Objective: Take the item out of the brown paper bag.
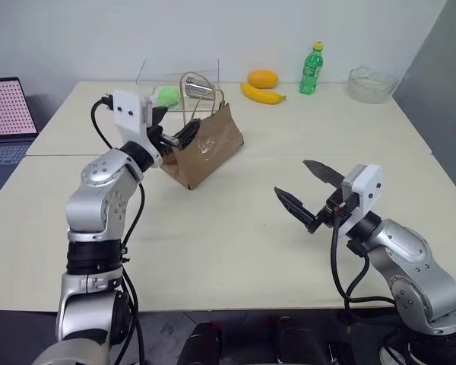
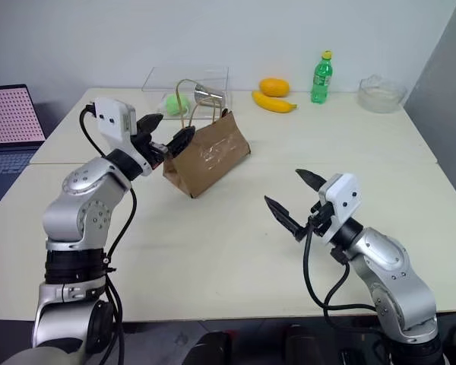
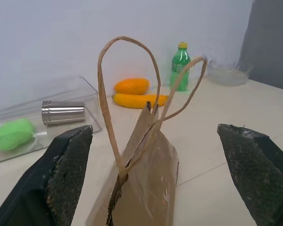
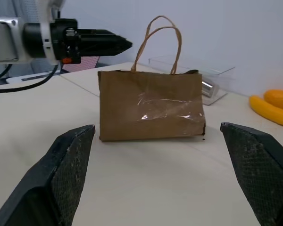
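The brown paper bag [image 1: 204, 148] stands upright on the desk [image 1: 243, 228], upper middle of the frame. My left gripper [image 1: 169, 128] flanks its handles, jaws wide; my right gripper [image 1: 302, 190], lower right, also wide, holding nothing.

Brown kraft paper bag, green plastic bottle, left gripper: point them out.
Brown kraft paper bag [image 4: 151, 106], right wrist view, its broad side.
Green plastic bottle [image 1: 311, 71], left eye view, its body.
Left gripper [image 2: 167, 131], right eye view, between fingertips.

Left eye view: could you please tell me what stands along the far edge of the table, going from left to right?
Clear tray holding the green ball → steel cup → orange fruit → green bottle → glass bowl. I left out the banana, which overlaps the orange fruit.
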Controlling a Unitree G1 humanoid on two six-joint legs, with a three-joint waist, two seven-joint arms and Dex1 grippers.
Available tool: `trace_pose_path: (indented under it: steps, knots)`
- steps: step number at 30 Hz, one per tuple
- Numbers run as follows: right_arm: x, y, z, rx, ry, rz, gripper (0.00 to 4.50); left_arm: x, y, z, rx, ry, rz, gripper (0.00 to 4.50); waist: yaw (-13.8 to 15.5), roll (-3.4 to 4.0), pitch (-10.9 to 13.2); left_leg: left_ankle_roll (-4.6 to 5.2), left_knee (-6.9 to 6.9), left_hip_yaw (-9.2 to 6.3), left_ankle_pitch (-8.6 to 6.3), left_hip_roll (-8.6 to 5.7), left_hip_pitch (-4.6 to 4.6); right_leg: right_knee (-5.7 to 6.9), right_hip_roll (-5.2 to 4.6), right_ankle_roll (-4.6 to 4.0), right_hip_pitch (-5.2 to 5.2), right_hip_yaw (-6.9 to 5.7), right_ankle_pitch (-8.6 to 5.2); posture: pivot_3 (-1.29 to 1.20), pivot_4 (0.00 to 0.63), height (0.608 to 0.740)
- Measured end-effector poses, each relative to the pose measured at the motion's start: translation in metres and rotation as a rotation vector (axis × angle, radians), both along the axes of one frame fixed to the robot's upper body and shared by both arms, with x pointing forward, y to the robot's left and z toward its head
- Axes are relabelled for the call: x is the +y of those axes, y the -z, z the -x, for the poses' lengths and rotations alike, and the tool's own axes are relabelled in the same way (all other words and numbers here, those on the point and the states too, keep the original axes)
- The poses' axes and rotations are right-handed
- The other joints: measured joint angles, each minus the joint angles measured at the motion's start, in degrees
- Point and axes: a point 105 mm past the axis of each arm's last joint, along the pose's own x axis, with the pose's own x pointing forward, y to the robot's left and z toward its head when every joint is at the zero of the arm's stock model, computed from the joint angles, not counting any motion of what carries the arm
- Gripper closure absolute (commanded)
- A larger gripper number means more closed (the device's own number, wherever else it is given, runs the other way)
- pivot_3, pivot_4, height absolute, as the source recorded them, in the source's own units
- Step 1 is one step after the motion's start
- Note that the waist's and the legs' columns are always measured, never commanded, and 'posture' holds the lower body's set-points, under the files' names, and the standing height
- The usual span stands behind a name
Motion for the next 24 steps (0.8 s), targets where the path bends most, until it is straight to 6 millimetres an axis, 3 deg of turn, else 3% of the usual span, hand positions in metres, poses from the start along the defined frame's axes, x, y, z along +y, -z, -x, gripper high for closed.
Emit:
trace_pose_path:
  steps: [6,12,24]
  knots:
    - [0.010,-0.003,0.005,0.009,-0.066,0.027,0.00,0.007,0.007,-0.020,0.069,0.000,-0.018,0.04,0.0,-0.03,0.0,0.00,0.01,0.00,0.00,-0.02,-0.03,-0.02,0.00,0.00,-0.01,0.00,0.00,0.00,0.150,0.740]
    - [0.010,-0.002,0.005,0.019,-0.077,0.045,0.00,0.001,0.013,-0.034,0.102,0.043,-0.073,0.04,0.0,-0.06,0.0,0.00,0.02,-0.01,0.00,-0.02,-0.07,-0.01,-0.01,0.00,-0.03,-0.02,0.01,0.00,0.150,0.740]
    - [0.014,-0.010,0.007,0.008,-0.099,0.049,0.00,0.001,-0.019,-0.065,0.046,0.019,-0.075,0.04,0.0,-0.14,0.1,0.00,0.03,-0.02,0.00,-0.05,-0.13,0.00,-0.01,0.02,-0.07,-0.05,0.01,0.00,0.150,0.740]
